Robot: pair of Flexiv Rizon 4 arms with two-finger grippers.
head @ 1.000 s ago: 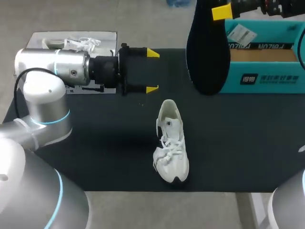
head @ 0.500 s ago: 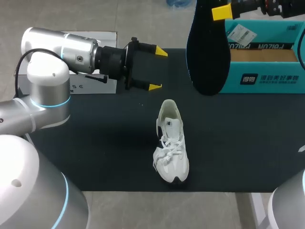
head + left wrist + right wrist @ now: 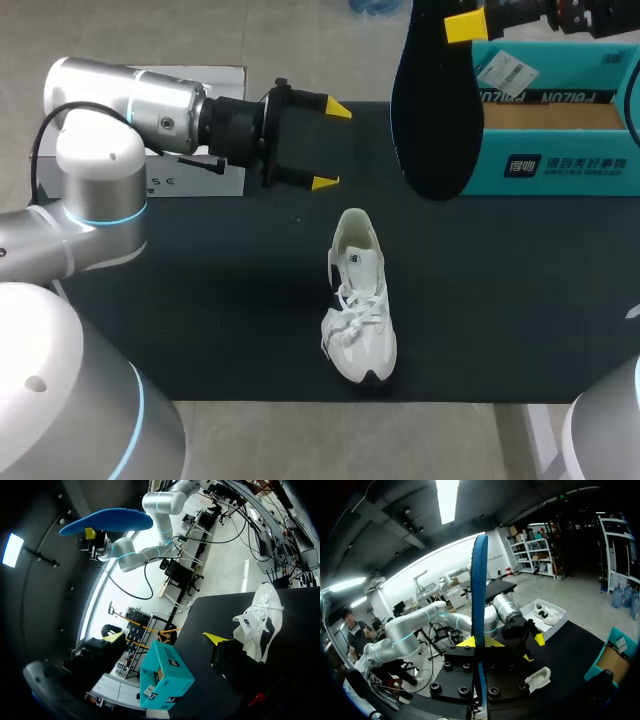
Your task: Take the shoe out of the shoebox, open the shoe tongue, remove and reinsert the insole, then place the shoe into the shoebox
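The white sneaker lies outside the teal shoebox. Up beyond its heel the right gripper clamps the blue insole, lifted clear for reinsertion. The left gripper hovers above and left of the sneaker, fingers spread and empty, probably to steady it.

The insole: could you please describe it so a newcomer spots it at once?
Find the teal shoebox at the black table's far right. Beside it, the right pincer holds the insole aloft. It alone is a long, flat, dark oval; the white shoe lies on the table.
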